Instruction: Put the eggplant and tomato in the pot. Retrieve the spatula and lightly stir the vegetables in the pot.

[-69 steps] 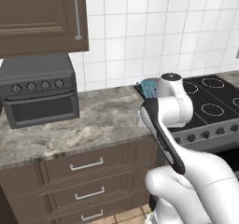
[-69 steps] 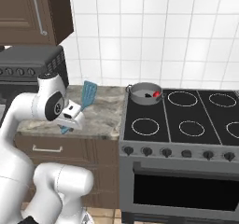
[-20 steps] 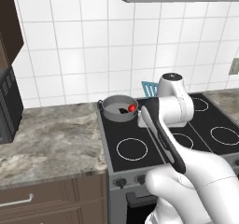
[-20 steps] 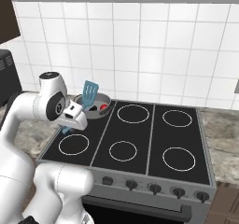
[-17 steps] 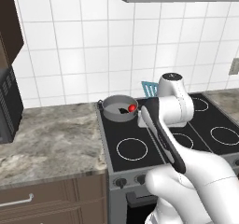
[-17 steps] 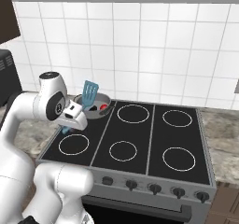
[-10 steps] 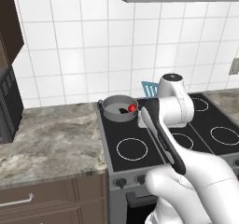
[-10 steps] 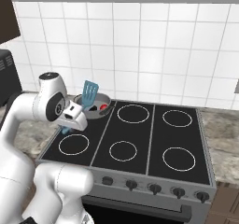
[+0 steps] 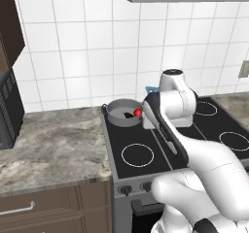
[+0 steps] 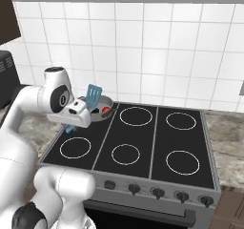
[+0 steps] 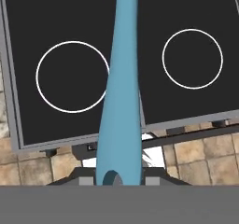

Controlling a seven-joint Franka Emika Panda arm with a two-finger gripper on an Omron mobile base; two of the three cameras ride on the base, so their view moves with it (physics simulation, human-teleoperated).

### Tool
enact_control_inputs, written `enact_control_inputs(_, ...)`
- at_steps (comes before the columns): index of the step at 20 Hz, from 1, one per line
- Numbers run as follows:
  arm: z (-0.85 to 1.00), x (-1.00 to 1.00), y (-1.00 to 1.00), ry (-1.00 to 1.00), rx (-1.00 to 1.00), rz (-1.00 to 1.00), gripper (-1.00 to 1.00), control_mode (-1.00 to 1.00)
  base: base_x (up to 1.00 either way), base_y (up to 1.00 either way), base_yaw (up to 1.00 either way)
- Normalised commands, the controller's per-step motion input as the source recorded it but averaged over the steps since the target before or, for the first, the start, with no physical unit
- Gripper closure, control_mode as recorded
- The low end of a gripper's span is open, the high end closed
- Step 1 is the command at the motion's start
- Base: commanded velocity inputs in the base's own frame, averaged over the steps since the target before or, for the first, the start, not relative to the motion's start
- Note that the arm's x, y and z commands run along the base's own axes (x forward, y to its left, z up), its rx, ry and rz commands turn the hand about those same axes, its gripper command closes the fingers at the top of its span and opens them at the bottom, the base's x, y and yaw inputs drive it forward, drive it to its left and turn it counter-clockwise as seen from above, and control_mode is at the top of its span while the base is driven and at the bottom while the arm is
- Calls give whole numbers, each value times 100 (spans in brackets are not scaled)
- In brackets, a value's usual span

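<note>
Hand view: gripper (image 11: pixel 119 183) clamped on spatula (image 11: pixel 120 106) handle, over stove (image 11: pixel 70 22).

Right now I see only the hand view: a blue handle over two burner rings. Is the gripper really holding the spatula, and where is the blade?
Observer: Yes, the gripper is shut on the spatula; its slotted blade points up, above the hand.
Operator: Where is the pot from there?
Observer: The pot sits on the back left burner of the stove, just behind the hand.
Operator: Are the vegetables already inside?
Observer: The tomato is in the pot, with the dark eggplant beside it.
</note>
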Motion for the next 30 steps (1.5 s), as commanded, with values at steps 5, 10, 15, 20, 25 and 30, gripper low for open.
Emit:
enact_control_inputs(5, 33, 86, -37, 25, -15, 16, 100, -100, 0, 0, 0)
enact_control_inputs(10, -4, 100, -42, 32, -7, 28, 100, -100, 0, 0, 0)
enact_control_inputs(15, -6, 82, -21, 29, -5, 55, 100, -100, 0, 0, 0)
enact_control_inputs(20, 2, 28, -2, 15, -9, 50, 100, -100, 0, 0, 0)
enact_control_inputs(25, 3, 8, 0, 15, -6, 32, 100, -100, 0, 0, 0)
enact_control_inputs(30, -10, 13, -1, 2, -1, 13, 100, -100, 0, 0, 0)
